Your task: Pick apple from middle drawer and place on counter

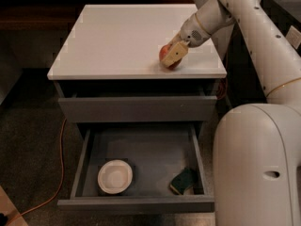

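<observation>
My gripper (pixel 172 57) is opening around the apple (pixel 164 52) at the counter (pixel 122 36), right front part; whether the fruit is touching the slab, I cannot tell. The placing step is running, and the next move is calling for finishing the release and lifting clear without rolling the apple. Below, the middle drawer (pixel 141 204) is standing open, holding a white bowl (pixel 114 176) and a sponge (pixel 183 180).

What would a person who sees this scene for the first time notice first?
First, the big white arm at the right, whose gripper is opening around the apple at the counter's front right. Next, the open drawer below, with a white bowl at its front left and a sponge at its front right.
</observation>
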Controlling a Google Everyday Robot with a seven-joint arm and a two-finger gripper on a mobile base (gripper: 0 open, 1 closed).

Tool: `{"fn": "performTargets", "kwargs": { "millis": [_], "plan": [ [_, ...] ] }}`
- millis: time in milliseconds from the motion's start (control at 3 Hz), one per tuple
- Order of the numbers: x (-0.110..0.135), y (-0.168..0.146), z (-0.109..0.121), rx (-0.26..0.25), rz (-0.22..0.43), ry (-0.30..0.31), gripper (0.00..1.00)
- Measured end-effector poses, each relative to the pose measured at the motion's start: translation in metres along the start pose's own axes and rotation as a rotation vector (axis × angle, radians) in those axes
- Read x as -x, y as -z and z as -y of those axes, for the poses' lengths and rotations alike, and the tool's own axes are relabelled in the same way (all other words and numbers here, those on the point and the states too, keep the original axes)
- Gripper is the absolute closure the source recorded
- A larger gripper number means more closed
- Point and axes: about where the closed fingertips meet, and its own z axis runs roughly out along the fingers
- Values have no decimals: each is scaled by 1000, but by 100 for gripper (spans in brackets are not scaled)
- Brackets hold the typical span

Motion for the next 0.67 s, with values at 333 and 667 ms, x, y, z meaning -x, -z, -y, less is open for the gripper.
{"fn": "performTargets", "kwargs": {
  "millis": [333, 667],
  "plan": [
    [-4, -3, 14, -20, -8, -4, 52],
    [-3, -9, 14, -16, -5, -4, 21]
  ]
}}
